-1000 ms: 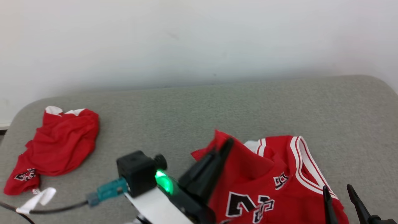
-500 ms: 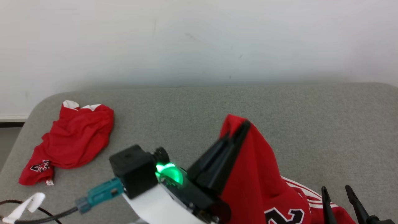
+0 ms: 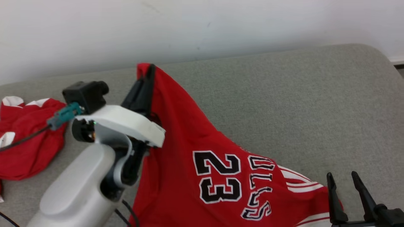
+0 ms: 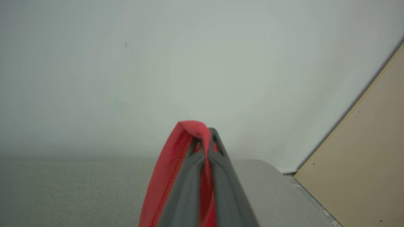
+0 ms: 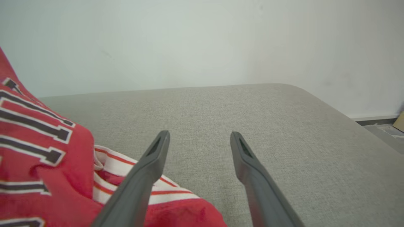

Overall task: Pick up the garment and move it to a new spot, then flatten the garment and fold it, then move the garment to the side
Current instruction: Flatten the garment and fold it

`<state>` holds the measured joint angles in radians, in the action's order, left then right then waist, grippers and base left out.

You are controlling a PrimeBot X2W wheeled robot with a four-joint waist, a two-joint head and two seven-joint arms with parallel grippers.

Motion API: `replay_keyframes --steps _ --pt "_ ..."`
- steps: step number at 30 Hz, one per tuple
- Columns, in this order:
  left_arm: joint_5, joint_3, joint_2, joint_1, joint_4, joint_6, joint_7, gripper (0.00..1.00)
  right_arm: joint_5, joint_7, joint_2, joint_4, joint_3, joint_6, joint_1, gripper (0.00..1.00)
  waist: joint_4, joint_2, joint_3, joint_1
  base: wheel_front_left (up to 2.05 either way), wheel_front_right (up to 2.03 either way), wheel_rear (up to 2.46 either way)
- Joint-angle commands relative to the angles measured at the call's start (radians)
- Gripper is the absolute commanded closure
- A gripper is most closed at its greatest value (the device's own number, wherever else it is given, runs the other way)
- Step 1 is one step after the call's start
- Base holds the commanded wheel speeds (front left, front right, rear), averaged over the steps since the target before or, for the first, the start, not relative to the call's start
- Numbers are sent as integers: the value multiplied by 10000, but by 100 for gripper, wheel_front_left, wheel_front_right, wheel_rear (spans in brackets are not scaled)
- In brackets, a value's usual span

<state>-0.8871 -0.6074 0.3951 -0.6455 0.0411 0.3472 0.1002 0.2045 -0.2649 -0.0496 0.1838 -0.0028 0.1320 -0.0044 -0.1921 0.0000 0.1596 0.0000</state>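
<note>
The garment [image 3: 189, 148] is a red jersey with a black-and-white "23" and lettering. My left gripper [image 3: 151, 67] is shut on its edge and holds it raised, the cloth hanging down toward the lower right. The left wrist view has red fabric [image 4: 186, 138] pinched between the closed fingers [image 4: 221, 164]. My right gripper [image 3: 342, 175] stands open at the lower right, just past the jersey's striped trim [image 3: 300, 186]. In the right wrist view that gripper [image 5: 199, 135] holds nothing, and the jersey [image 5: 41, 151] lies to the left of its fingers.
A second red garment [image 3: 22, 138] lies crumpled at the far left of the grey cushioned surface [image 3: 300, 104]. A white wall [image 3: 189, 28] backs the surface. A tan board [image 4: 363, 157] leans at the right in the left wrist view.
My left gripper has moved the jersey further back, so the cloth now hangs spread with its number showing. The head camera has shifted too. The right gripper stays open.
</note>
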Motion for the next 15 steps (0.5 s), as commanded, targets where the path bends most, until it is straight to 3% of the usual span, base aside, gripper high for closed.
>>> replay_keyframes --steps 1,5,12,13,14,15 --pt "109 56 113 -236 -237 -69 105 100 56 12 -19 -33 0 -25 -109 0 -383 0 380 0 0 0 0" --pt "174 272 143 -1129 -2163 -401 161 100 2 12 -22 -86 11 -24 -284 0 -682 0 665 0 0 0 0" --pt "342 242 -318 -2224 -5210 -1088 781 100 -119 12 -22 -69 -67 -24 -406 0 -857 0 726 0 0 0 0" --pt "358 215 -385 -2256 -5580 -1150 859 87 -116 10 -20 -60 -84 -24 -391 0 -848 0 682 0 0 0 0" --pt "391 170 -446 -2256 -5909 -1229 929 58 -136 10 -23 -41 -112 -24 -353 0 -829 0 619 0 0 0 0" --pt "393 137 -509 -2209 -6191 -1298 978 7 -158 12 -22 -32 -126 -24 -305 0 -802 0 549 0 0 0 0"
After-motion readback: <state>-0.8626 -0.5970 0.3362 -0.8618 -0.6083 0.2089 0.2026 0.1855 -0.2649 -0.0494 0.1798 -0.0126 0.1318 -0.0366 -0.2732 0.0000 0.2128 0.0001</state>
